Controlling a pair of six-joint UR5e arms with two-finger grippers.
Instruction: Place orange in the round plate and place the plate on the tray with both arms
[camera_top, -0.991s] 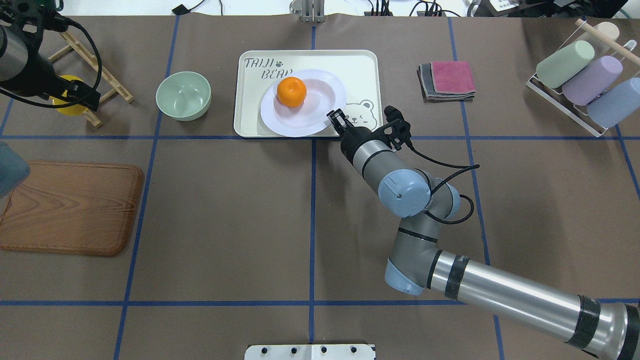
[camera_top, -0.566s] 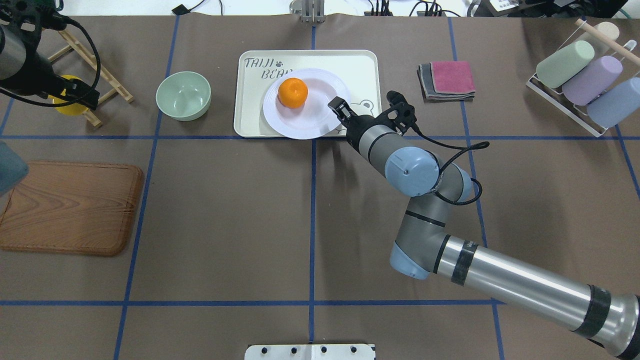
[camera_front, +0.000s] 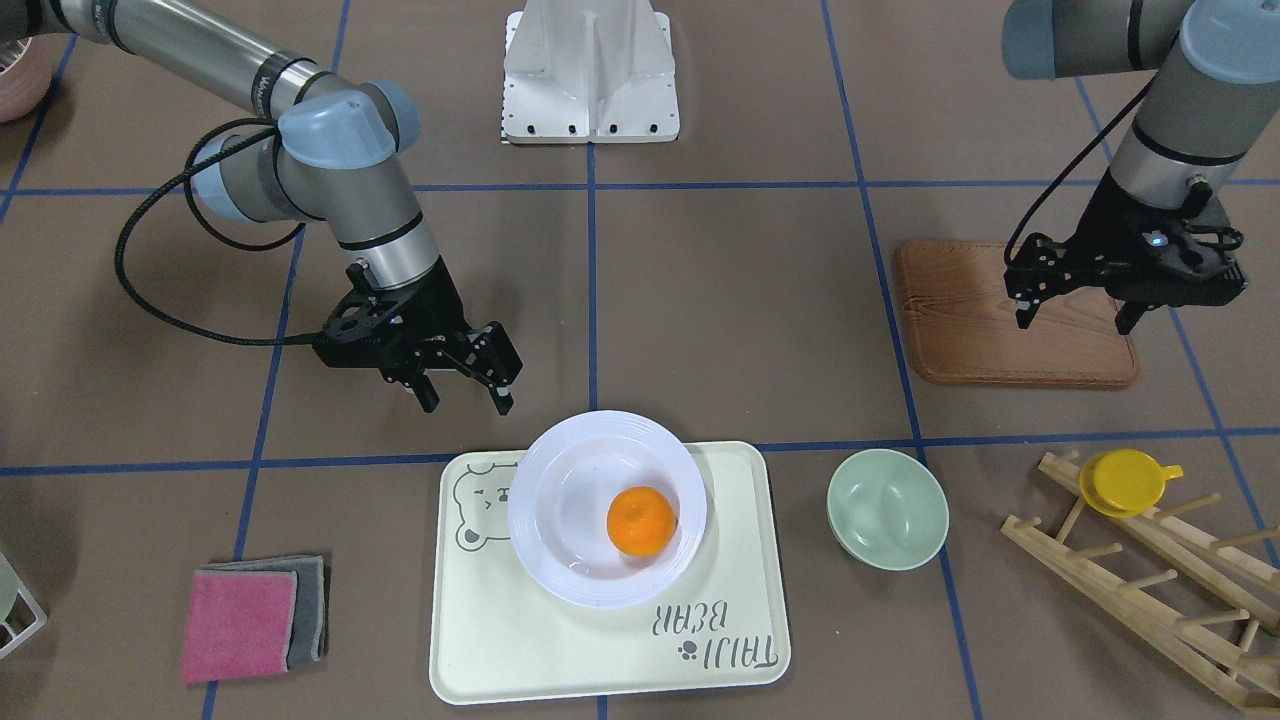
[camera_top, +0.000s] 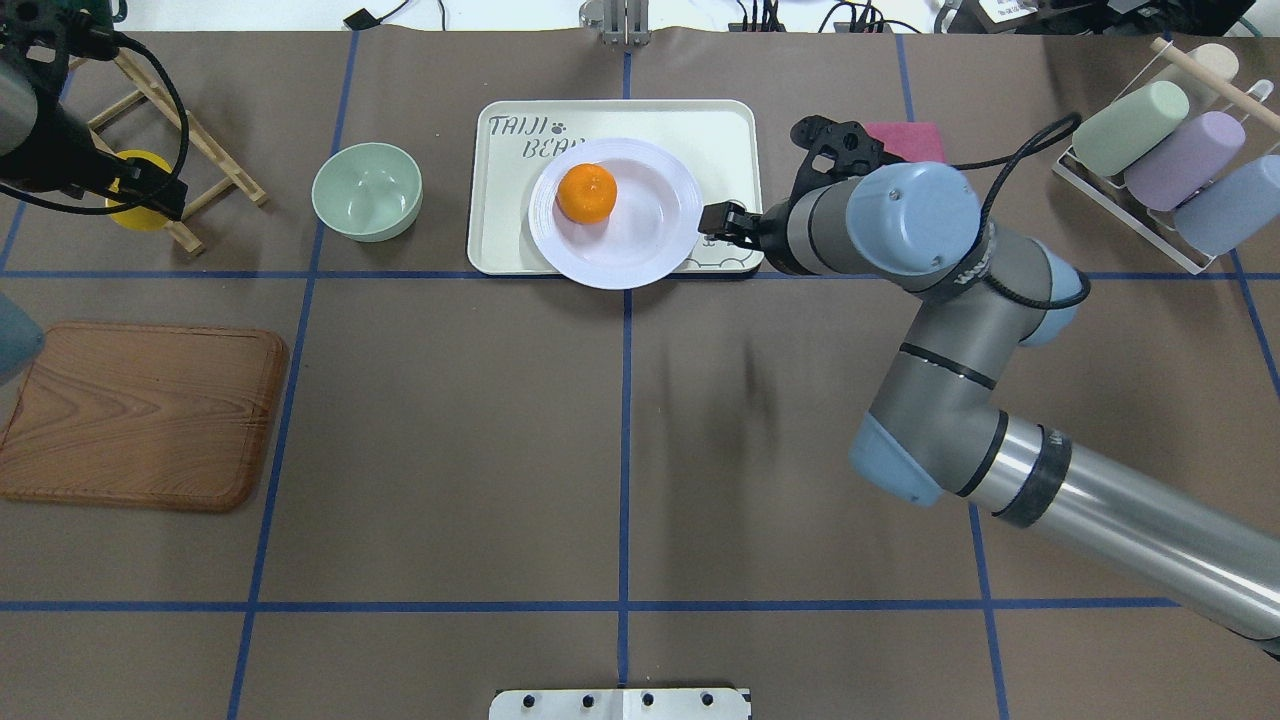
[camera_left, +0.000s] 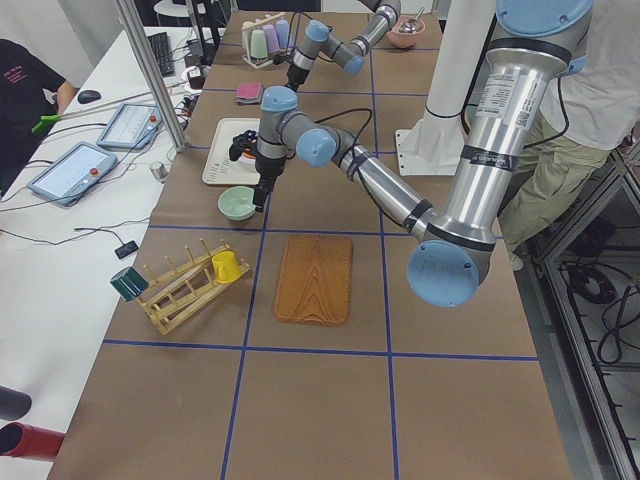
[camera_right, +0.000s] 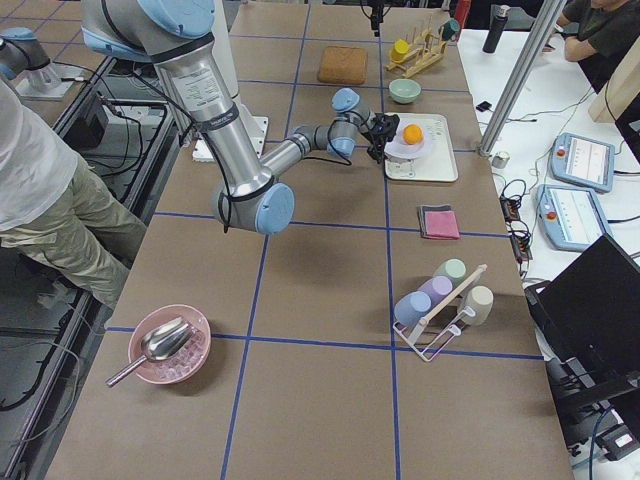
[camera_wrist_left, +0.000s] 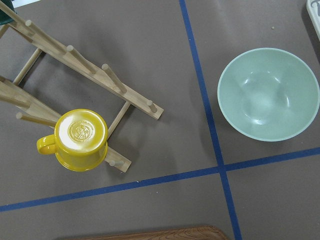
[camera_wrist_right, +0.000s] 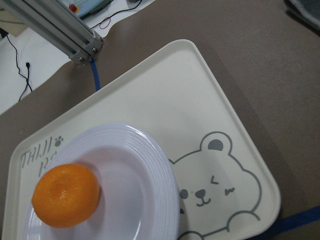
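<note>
The orange (camera_top: 586, 193) lies in the white round plate (camera_top: 650, 250), off its middle toward the tray's lettered end. The plate rests on the cream tray (camera_top: 650, 120) and overhangs the tray's edge on the robot's side. In the right wrist view the orange (camera_wrist_right: 66, 195), plate (camera_wrist_right: 150, 200) and tray (camera_wrist_right: 165, 95) show from above. My right gripper (camera_front: 465, 395) hangs open and empty just off the plate's rim, above the tray's bear corner (camera_top: 715, 220). My left gripper (camera_front: 1075, 318) is open and empty, held high far to the left.
A pale green bowl (camera_top: 367, 191) sits left of the tray. A wooden rack carrying a yellow cup (camera_front: 1125, 482) is beyond it, and a brown wooden board (camera_top: 140, 415) lies nearer the robot. Folded pink and grey cloths (camera_front: 250, 615) and a rack of pastel cups (camera_top: 1160, 160) are on the right.
My right gripper has drawn back from the plate's rim to the right, and its arm has swung up. The plate has shifted slightly toward the robot. The left arm barely moved.
</note>
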